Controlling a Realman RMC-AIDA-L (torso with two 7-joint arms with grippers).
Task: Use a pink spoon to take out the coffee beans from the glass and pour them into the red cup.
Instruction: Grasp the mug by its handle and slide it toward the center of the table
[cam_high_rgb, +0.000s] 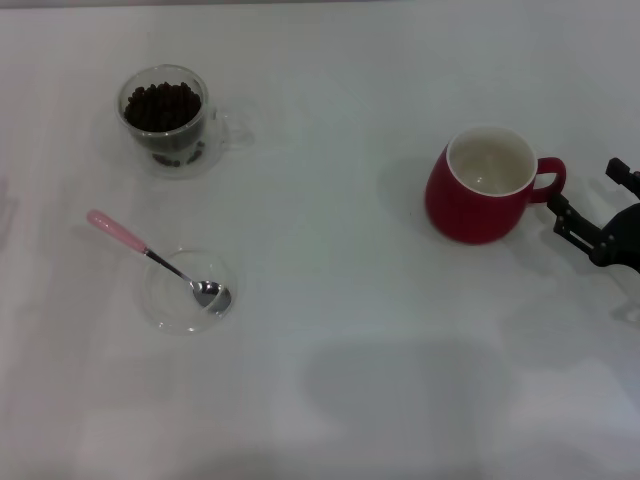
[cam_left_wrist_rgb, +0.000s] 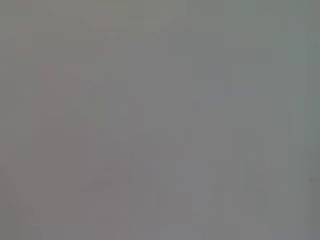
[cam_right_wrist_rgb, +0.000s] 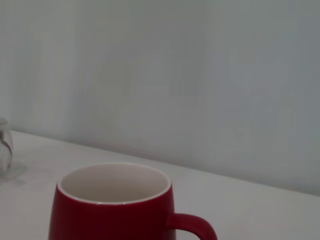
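Note:
The glass, clear and double-walled, stands at the far left of the white table and is heaped with dark coffee beans. Nearer to me, the pink spoon lies with its metal bowl inside a shallow clear dish and its pink handle pointing out to the far left. The red cup stands upright at the right with a bare white inside, its handle turned toward my right gripper. That gripper hovers open just beyond the handle, touching nothing. My left gripper is out of view.
The left wrist view shows only a plain grey surface. In the right wrist view, a pale wall rises behind the table, and a bit of clear glassware shows at the picture's edge; I cannot tell which piece it is.

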